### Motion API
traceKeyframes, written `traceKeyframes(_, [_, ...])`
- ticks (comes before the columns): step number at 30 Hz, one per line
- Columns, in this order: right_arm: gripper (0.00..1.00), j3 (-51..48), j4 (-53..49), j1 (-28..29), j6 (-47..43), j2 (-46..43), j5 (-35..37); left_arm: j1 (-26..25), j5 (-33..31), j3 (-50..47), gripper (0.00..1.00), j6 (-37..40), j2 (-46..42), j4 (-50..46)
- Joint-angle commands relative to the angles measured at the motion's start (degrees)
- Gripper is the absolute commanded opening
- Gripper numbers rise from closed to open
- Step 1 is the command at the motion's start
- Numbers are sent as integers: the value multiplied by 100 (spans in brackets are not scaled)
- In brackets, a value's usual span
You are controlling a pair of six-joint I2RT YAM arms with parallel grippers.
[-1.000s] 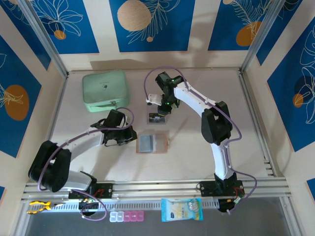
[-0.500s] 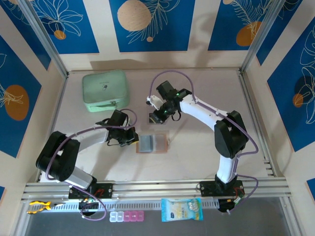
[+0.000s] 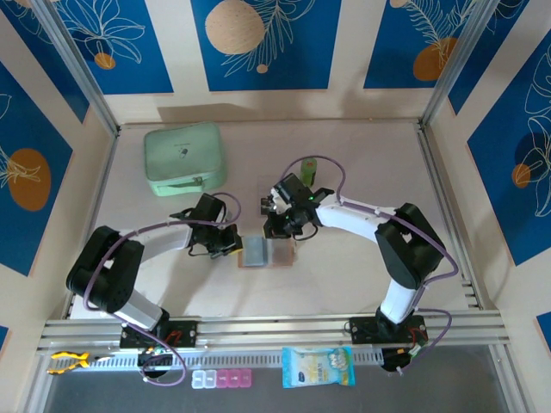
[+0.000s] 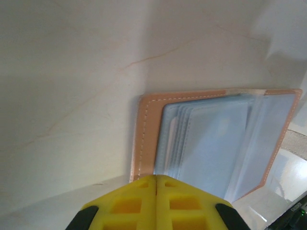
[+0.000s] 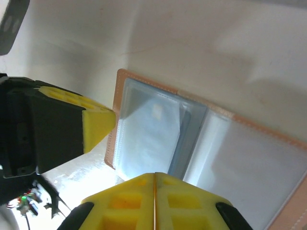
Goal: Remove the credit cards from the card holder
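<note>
The pale marbled table (image 3: pixel 331 288) carries a mint-green fabric zip case (image 3: pixel 183 159) in the upper left of the overhead view. The small tan-pink leather bifold card holder (image 3: pixel 267 253) lies open and flat at the centre, between the two arms.

The left gripper (image 3: pixel 231 244) sits at the holder's left edge, its yellow jaws pressed fully together. In the left wrist view the tip (image 4: pixel 157 178) meets the stitched tan border of the holder (image 4: pixel 144 139). The right gripper (image 3: pixel 280 231) comes in from the upper side, its jaws also closed on nothing (image 5: pixel 154 176), with the tip over the clear plastic sleeves (image 5: pixel 148 129) of the holder (image 5: pixel 249 158).

Whether any blue or dark grey plastic credit cards are in those sleeves cannot be told: the layers look cloudy and pale.

The step appears to be bracing the holder while finding a card. To do it well, the left tip should press down on the border, not push it sideways. The right jaws should part only narrowly, pinch one exposed card edge, and draw it straight along the sleeve's opening.
</note>
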Motion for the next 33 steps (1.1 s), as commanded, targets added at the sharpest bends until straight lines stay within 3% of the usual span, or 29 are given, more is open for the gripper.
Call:
traceKeyframes(1, [10, -72, 262, 17, 770, -91, -522, -38, -167, -106, 0, -43, -146, -176])
traceKeyframes(15, [37, -573, 1454, 48, 1412, 273, -1389, -38, -209, -157, 0, -16, -12, -181])
traceKeyframes(33, [36, -349, 1212, 117, 1222, 876, -1382, -38, -306, 9, 0, 146, 112, -375])
